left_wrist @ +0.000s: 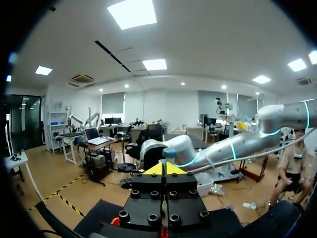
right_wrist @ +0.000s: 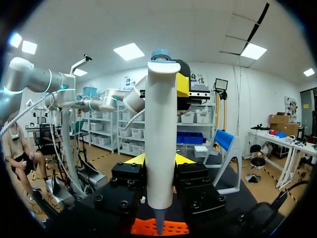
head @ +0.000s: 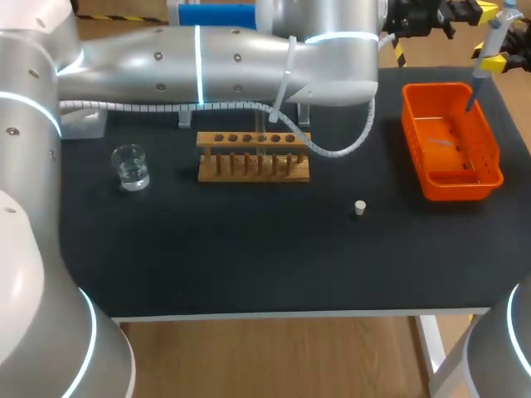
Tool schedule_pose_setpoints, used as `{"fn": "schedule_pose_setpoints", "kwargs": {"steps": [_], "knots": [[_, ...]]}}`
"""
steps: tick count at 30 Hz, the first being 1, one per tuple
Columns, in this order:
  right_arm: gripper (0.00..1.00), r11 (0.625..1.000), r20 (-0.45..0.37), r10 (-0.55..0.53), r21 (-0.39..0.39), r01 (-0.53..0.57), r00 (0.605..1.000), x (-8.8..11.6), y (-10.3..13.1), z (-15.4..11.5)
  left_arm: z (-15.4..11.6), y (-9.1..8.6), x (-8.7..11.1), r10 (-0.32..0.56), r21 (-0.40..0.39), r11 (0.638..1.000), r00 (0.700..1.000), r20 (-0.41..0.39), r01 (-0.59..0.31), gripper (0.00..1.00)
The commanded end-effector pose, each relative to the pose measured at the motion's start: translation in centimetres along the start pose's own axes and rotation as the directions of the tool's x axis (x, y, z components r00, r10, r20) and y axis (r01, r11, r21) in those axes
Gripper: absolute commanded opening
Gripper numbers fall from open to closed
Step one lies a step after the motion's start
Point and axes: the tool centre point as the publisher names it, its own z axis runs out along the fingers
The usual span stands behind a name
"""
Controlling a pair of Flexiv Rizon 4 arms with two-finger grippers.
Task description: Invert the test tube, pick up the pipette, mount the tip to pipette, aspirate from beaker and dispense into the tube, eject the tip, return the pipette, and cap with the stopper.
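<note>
Black table point(head: 249, 265) is carrying: clear glass beaker point(head: 130, 166) standing left; wooden tube rack point(head: 253, 157) sitting centre; small white stopper point(head: 359, 207) lying right of it; orange plastic basket point(head: 460, 186) resting far right

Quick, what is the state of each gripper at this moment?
Left gripper: closed, fingers together, holding nothing.
Right gripper: closed on the pipette.
</note>
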Motion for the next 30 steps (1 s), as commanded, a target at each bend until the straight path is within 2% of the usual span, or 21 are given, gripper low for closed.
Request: {"fn": "schedule_pose_setpoints", "kwargs": {"steps": [1,8,15,23,30], "knots": [[0.00,1.000,-0.008,0.001,0.003,-0.001,1.000,-0.3,0.2,-0.3,-0.7,-1.0,0.5,0.002,-0.013,1.000,1.000,0.014,-0.002,1.00],[0.00,1.000,-0.008,0.001,0.003,-0.001,1.000,-0.3,0.2,-0.3,-1.8,-2.4,0.4,0.030,-0.045,0.998,0.999,-0.037,-0.032,1.00],[0.00,1.000,-0.008,0.001,0.003,-0.001,1.000,-0.3,0.2,-0.3,-4.2,-2.9,0.5,0.042,-0.096,0.994,0.994,-0.102,-0.052,1.00],[0.00,1.000,-0.008,0.001,0.003,-0.001,1.000,-0.3,0.2,-0.3,-7.7,-2.7,1.5,0.022,-0.143,0.989,0.991,-0.130,-0.041,1.00],[0.00,1.000,-0.008,0.001,0.003,-0.001,1.000,-0.3,0.2,-0.3,-11.3,-1.7,2.6,0.027,-0.144,0.989,0.992,-0.123,-0.045,1.00]]}}
